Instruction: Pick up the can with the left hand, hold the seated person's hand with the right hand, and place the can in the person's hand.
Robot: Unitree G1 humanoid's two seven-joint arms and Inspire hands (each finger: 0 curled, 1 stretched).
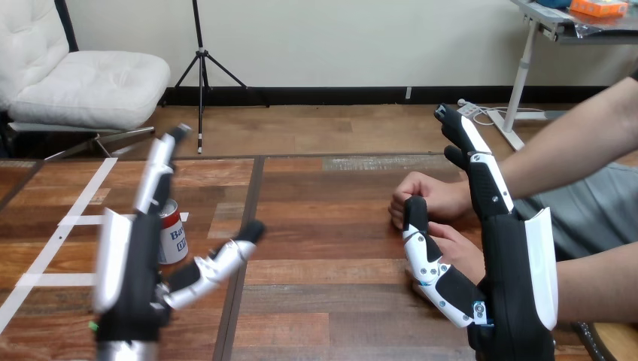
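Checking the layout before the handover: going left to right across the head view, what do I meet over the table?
Left hand → can → person's hands → right hand.

Red-and-white can [173, 235] stands upright on the table [323, 256], left side; the person's hand [432, 197] rests curled at right

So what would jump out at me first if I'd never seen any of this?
Probably the two black-and-white robot hands. The left hand stands open at the left of the wooden table, beside a small red, white and blue can but not gripping it. At the right, the right hand, also open, is empty, with the person's closed hands behind it.
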